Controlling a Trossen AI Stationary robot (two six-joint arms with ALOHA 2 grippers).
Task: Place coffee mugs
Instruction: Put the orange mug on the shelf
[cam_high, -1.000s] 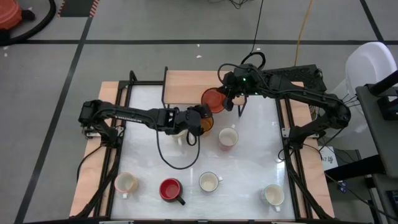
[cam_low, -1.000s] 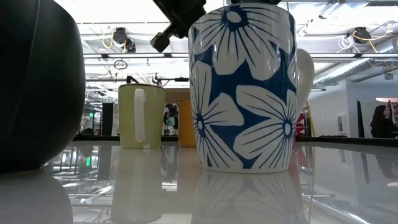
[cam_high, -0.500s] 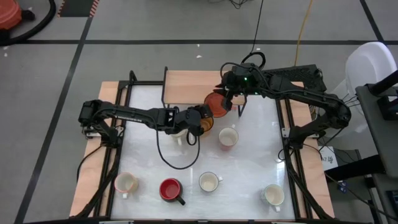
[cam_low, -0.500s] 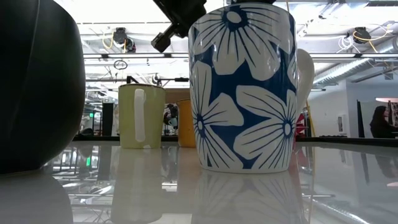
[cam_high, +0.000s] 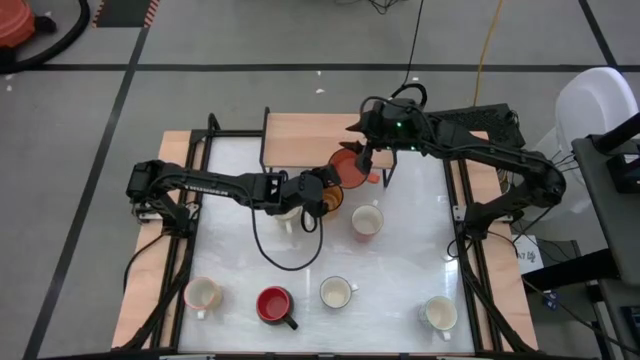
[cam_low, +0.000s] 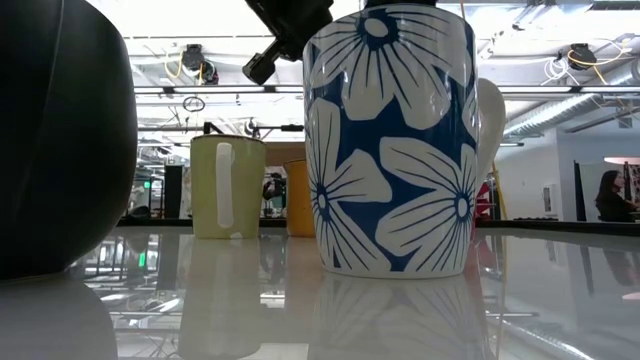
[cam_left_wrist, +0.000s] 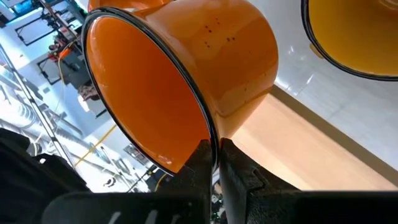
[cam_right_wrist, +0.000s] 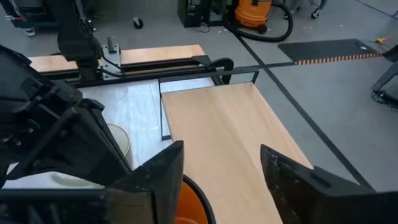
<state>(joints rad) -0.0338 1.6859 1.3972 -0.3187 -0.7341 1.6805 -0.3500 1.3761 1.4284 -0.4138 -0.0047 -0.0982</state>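
Two arms meet beside the wooden board (cam_high: 300, 140) at the table's (cam_high: 420, 240) far edge. Left gripper (cam_high: 328, 193) pinches the rim of a tilted orange mug (cam_left_wrist: 186, 81) just off the board's corner. Right gripper (cam_high: 362, 150), fingers spread, is at the rim of the same mug, letting it go.

Four mugs stand in a row along the near edge of the white-topped table (cam_high: 420, 250): a cream ceramic mug (cam_high: 203, 295) at the left, a red ceramic mug (cam_high: 273, 304) next, a white ceramic mug (cam_high: 337, 293) beside it, and another white mug (cam_high: 439, 313) at the right. Behind them, near the middle, stands a pale mug (cam_high: 366, 221). At the far edge lies a wooden board (cam_high: 300, 140), with an orange mug (cam_high: 350, 167) at its right corner.
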